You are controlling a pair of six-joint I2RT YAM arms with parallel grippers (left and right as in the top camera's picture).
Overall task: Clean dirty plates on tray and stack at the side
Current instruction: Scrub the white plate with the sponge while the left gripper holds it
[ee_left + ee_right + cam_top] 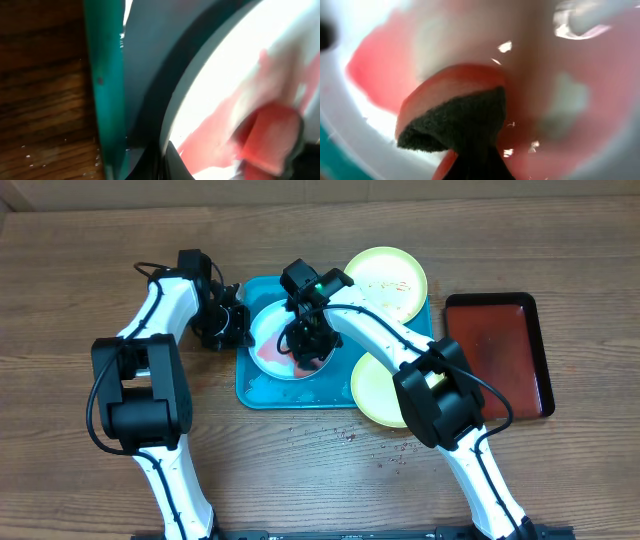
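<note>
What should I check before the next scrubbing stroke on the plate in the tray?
1. Sponge held in the right claw: ok, it sticks out over the plate.
2. Blue-white plate clean: not ok, a red sauce smear covers much of it.
3. Left claw steadying the plate's rim: cannot tell. It sits at the tray's left edge and its grip is hidden.
4. Plate lying inside the turquoise tray: ok.
5. Upper yellow-green plate and lower yellow-green plate stacked at the side: not ok. They lie apart, each overlapping the tray's right end.
</note>
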